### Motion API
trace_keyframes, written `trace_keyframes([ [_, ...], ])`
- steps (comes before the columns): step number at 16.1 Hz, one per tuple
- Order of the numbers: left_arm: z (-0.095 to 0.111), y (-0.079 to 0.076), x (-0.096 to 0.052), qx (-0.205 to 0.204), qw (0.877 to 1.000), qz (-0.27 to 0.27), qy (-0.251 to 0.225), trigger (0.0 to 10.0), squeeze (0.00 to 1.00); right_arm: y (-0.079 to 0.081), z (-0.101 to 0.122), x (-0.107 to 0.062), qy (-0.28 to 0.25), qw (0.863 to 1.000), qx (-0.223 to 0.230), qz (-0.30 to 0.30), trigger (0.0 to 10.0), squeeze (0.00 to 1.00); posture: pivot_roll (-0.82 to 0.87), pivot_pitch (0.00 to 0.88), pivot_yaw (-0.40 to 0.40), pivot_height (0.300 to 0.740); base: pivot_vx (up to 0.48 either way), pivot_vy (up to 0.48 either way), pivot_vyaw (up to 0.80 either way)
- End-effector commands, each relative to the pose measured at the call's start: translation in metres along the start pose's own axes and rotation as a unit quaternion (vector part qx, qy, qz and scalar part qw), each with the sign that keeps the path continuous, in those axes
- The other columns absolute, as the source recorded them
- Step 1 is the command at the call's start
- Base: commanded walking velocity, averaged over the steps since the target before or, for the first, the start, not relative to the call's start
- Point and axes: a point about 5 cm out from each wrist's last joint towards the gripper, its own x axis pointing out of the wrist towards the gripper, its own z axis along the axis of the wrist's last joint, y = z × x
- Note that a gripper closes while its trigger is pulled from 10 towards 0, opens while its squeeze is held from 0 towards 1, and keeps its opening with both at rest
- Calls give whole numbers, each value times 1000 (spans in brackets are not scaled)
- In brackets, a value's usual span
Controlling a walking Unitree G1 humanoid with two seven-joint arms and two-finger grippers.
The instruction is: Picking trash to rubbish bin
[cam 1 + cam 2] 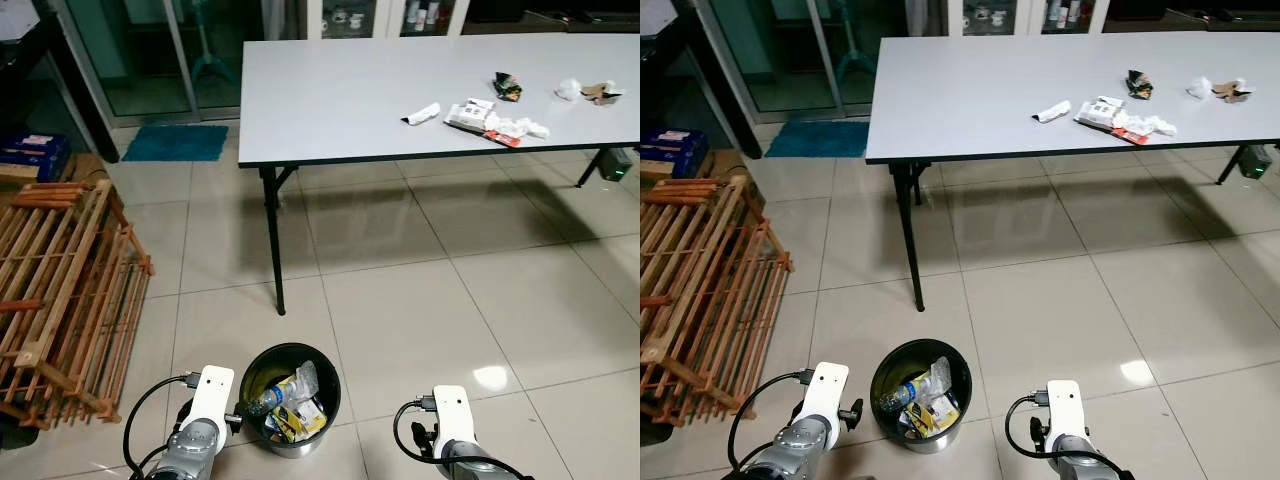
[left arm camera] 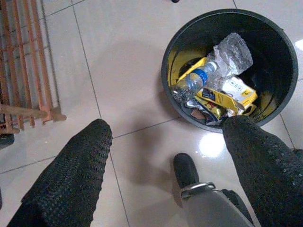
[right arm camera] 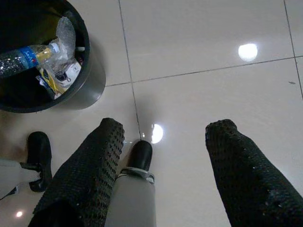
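Note:
A black rubbish bin (image 1: 338, 385) stands on the tiled floor just in front of me, holding a plastic bottle (image 2: 193, 81), a crumpled clear wrapper (image 2: 231, 53) and yellow packets. Trash lies on the far right part of the grey table (image 1: 330, 90): a white wrapper (image 1: 421, 114), a flat packet (image 1: 470, 114), crumpled tissue (image 1: 520, 127), a dark snack bag (image 1: 507, 87) and more scraps (image 1: 590, 92). My left gripper (image 2: 165, 142) hangs open above the floor beside the bin. My right gripper (image 3: 163, 137) hangs open over bare tiles, the bin (image 3: 80, 90) off to one side.
A wooden rack (image 1: 65, 290) lies on the floor at my left. Blue boxes (image 1: 30, 155) and a blue mat (image 1: 175, 142) sit by the glass doors at the back. The table's black legs (image 1: 274, 240) stand ahead of the bin. Open tiles stretch to the right.

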Motion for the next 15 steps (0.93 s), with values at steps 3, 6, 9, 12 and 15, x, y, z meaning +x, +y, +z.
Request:
trace_keyframes([
  [3,1,3,0,1,1000,8,1,10000,0,0,-2,0,5,1000,-11,-2,10000,0,14,20,-20,740,0,-384,346],
  [6,-1,3,0,2,1000,8,3,10000,0,1,-6,-1,13,1000,-18,0,10000,0,12,14,-19,740,0,-310,719],
  [9,-2,3,0,4,1000,7,4,10000,0,1,-8,-1,15,1000,-23,1,10000,0,13,7,-21,740,0,-312,698],
  [12,-2,2,0,3,1000,6,4,10000,0,1,-8,-1,16,1000,-26,2,10000,0,13,3,-21,740,0,-352,642],
  [15,-2,1,0,2,1000,6,4,10000,0,-1,-9,-1,16,1000,-27,1,10000,0,11,4,-23,740,0,-311,642],
])
